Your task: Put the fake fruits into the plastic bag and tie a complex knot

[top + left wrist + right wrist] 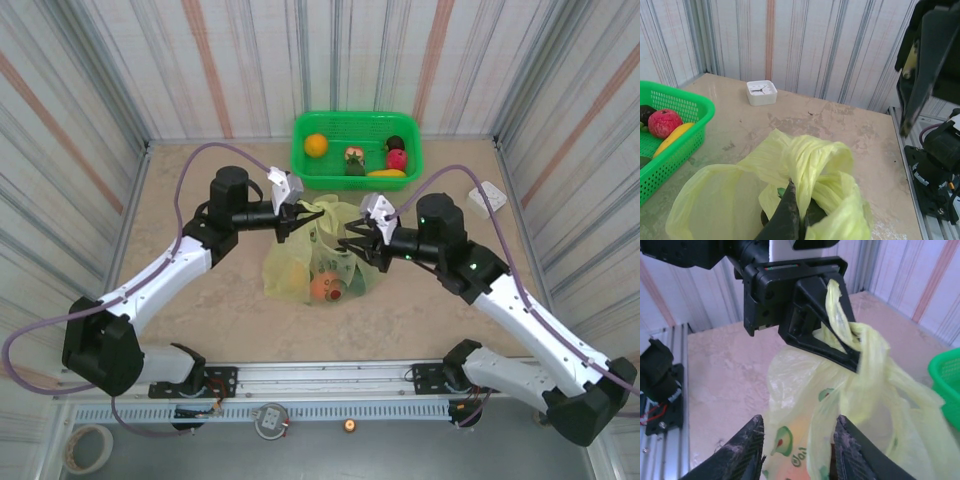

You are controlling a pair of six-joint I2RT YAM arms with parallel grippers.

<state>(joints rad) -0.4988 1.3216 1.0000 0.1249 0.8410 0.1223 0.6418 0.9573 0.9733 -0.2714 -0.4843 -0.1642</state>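
The left hand (851, 354) is clamped on a twisted handle of the thin translucent yellow-green plastic bag (288, 268). The bag sits mid-worktop (200, 320) with an orange fake fruit (323, 287) inside. The right hand (797, 445) stands part open, with a strand of film loose between its fingers. A hard pull could tear the film or slip the handle, and the hands are close enough to collide. Free worktop lies left and near; the rigid green basket (357, 122) stands just behind.

You look down from above and behind the arms, each wrist camera close behind its own fingers, left gripper (799, 207) and right gripper (799, 430) facing the same bag (815, 160) between them.
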